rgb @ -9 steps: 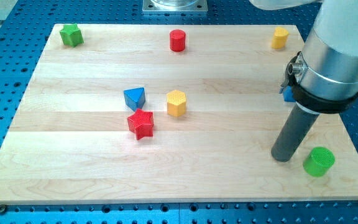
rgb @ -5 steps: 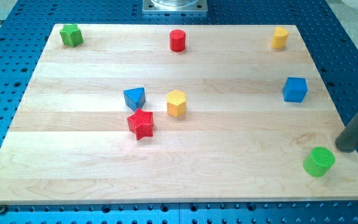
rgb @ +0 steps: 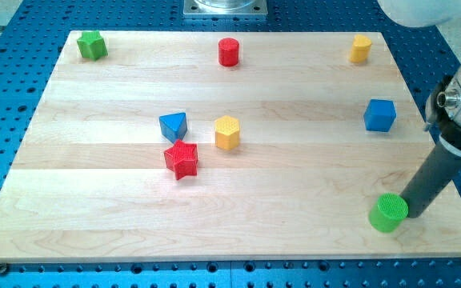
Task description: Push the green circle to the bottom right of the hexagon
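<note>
The green circle (rgb: 389, 213) lies near the board's bottom right corner. The yellow hexagon (rgb: 227, 133) sits near the board's middle, far to the green circle's left and higher in the view. My tip (rgb: 413, 214) rests on the board right against the green circle's right side. The dark rod rises from it up and to the right into the silver arm at the view's right edge.
A blue triangle (rgb: 174, 126) and a red star (rgb: 182, 159) sit just left of the hexagon. A blue cube (rgb: 380, 115) is at the right. A green star (rgb: 92, 45), a red cylinder (rgb: 229, 51) and a yellow block (rgb: 362, 48) line the top edge.
My tip went from left of the green circle around to its right, then came in against it. The green circle has slid a little to the left.
</note>
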Robot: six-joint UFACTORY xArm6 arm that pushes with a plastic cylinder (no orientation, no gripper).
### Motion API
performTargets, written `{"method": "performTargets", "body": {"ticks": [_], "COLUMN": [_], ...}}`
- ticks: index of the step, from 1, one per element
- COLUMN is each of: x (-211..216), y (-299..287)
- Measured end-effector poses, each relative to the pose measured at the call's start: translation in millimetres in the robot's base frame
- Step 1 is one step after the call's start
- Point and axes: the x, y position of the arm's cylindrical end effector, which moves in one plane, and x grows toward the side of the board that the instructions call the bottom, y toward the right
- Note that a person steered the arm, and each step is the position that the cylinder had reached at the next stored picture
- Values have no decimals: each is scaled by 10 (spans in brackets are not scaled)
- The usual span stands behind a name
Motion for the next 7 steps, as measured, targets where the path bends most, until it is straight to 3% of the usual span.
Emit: {"method": "performTargets", "body": {"ticks": [1,5,6,7], "x": [208,-56,-453,-547], "y": [205,-1252,-1163,-929]}}
